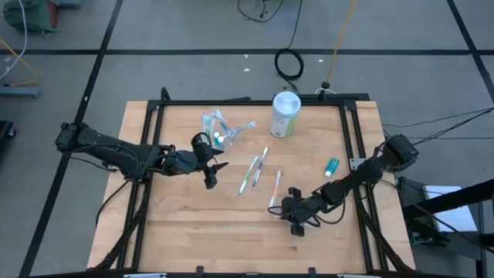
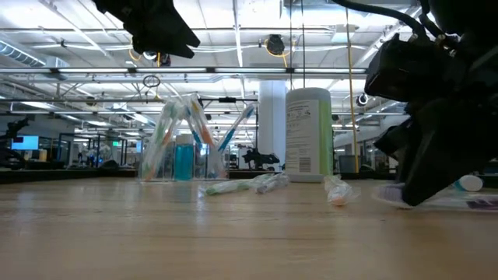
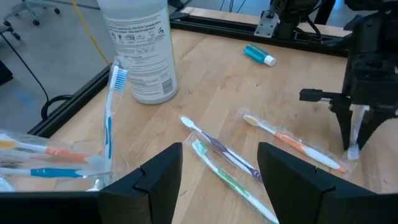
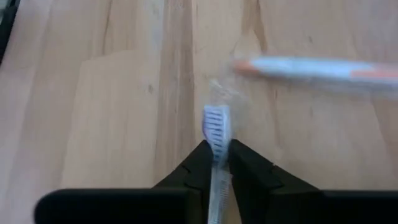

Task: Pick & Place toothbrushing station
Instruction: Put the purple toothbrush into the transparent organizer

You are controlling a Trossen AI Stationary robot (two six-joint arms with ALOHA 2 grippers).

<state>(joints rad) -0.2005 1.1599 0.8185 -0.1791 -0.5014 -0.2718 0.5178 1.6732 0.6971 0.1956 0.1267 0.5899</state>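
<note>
Right gripper point(image 4: 216, 163) pinches a toothbrush point(image 4: 217, 134) low on the counter point(image 1: 193, 232); left gripper point(image 3: 211, 168) hangs spread beside the cup point(image 1: 220, 127).

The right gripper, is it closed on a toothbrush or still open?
Shut on a toothbrush: in the right wrist view both fingers of the right gripper press its handle, bristle head sticking out beyond them.

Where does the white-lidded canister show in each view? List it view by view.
High view: canister at the table's far edge, right of centre.
Low view: upright, right of centre.
Left wrist view: upper left.
Right wrist view: not in it.
Shared landmark: clear cup, to its left in high and low views.
</note>
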